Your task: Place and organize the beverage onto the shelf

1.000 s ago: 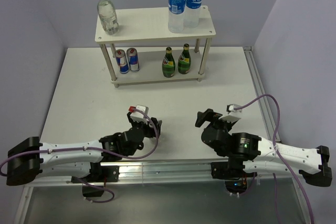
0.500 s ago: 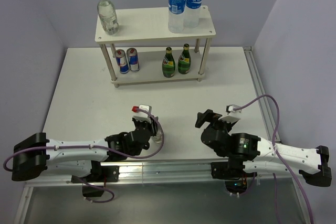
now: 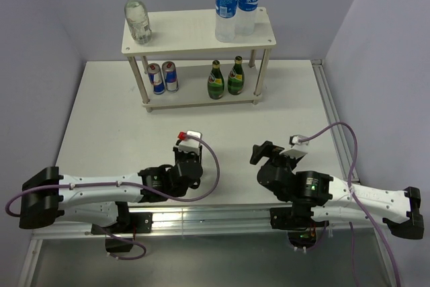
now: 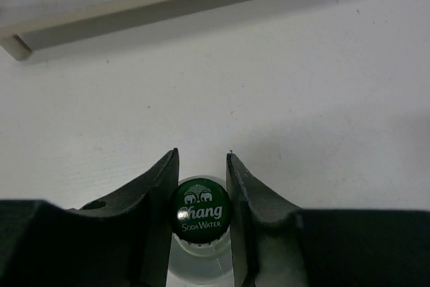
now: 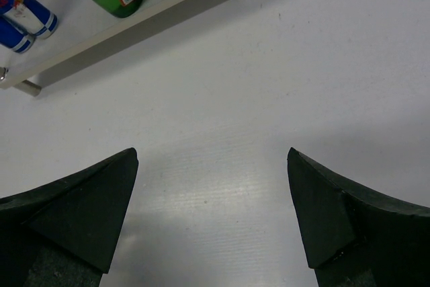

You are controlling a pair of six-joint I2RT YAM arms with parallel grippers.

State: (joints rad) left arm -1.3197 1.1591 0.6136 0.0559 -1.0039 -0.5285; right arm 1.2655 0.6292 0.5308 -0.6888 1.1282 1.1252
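Left gripper (image 4: 201,160) is sitting low in the left-wrist view, its two dark fingers (image 4: 161,193) pressing on either side of the green cap of the Chang bottle (image 4: 200,212). It is clenching on the bottle's top. The bottle is held upright just above the white table (image 3: 107,112), with clear glass showing just below the cap. From overhead the left gripper (image 3: 190,165) is lying at lower centre of the frame, near the table's front edge, and is covering the bottle almost wholly. That spot is well apart from the shelf.

Right gripper (image 5: 211,156) is hanging wide apart, jaws released, with nothing but bare table showing between them. Overhead it is sitting at lower right of centre (image 3: 259,152), beside the left one and not touching it.

The shelf (image 3: 195,31) is standing at upper centre of the overhead frame, at the far side of the table.
- Top board: a clear bottle (image 3: 137,17) is standing at the left end and two blue bottles (image 3: 226,6) are standing close together at the right end.
- Lower board: two cans (image 3: 162,77) are standing side by side on the left and two green bottles (image 3: 225,78) side by side on the right.

All of these are standing upright. The middle of the top board is showing bare wood.
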